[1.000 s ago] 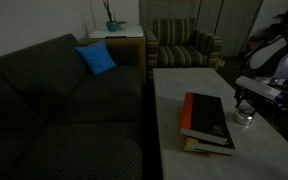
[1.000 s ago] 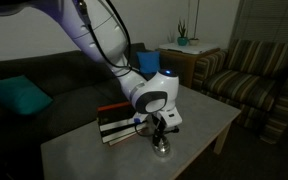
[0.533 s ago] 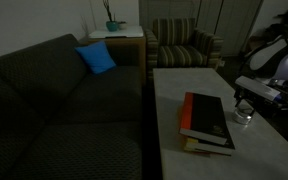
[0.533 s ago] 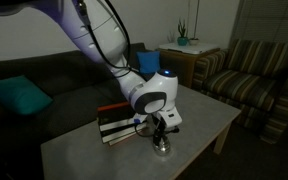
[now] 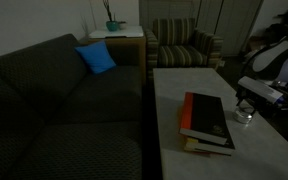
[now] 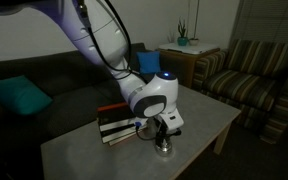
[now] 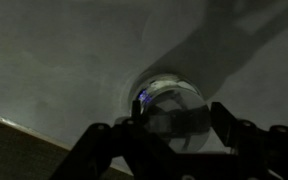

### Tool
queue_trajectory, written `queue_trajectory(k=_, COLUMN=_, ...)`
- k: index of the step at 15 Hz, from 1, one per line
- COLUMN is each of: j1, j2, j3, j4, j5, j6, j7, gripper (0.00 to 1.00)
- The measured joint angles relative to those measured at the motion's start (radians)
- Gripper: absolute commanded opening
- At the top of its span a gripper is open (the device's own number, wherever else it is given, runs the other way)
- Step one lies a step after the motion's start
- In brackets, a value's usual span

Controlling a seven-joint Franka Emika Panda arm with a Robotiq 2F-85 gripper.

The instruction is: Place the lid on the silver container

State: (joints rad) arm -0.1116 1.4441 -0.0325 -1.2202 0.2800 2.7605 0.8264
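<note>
Sofa (image 5: 44,100): dark charcoal, fine speckled weave.
Cushion (image 5: 96,58) on it: bright blue.
Second cushion (image 6: 19,98): teal.
Armchair (image 5: 182,42): olive and cream stripes.
Table (image 5: 174,95): pale grey, faintly mottled.
Top book (image 5: 206,117): black cover, red-orange edge.
Container (image 6: 163,149): shiny silver.
Robot arm (image 6: 94,35): white, violet-tinted.
Gripper (image 7: 176,125): black.

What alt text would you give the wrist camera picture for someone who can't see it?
The robot's gripper grips a round silver lid over a shiny tin on a pale grey tabletop. The picture is dim, so lid and tin blur into one; a dark strip crosses the lower left corner.
</note>
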Motion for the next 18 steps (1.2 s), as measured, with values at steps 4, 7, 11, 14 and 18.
queue_trajectory(k=4, j1=-0.061, j2=-0.001, j3=0.057, j4=0.005, j5=-0.001, j6=-0.01, j7=-0.126, gripper=0.44)
queue_trajectory(k=7, j1=-0.117, j2=-0.002, j3=0.104, j4=0.011, j5=-0.002, j6=-0.041, j7=-0.22, gripper=0.44)
queue_trajectory(k=11, j1=-0.149, j2=-0.002, j3=0.126, j4=0.014, j5=-0.002, j6=-0.083, j7=-0.272, gripper=0.44)
queue_trajectory(k=14, j1=-0.151, j2=-0.002, j3=0.125, j4=0.022, j5=-0.002, j6=-0.118, j7=-0.273, gripper=0.44)
queue_trajectory(k=18, j1=-0.147, j2=-0.002, j3=0.117, j4=0.038, j5=-0.004, j6=-0.177, j7=-0.268, gripper=0.44)
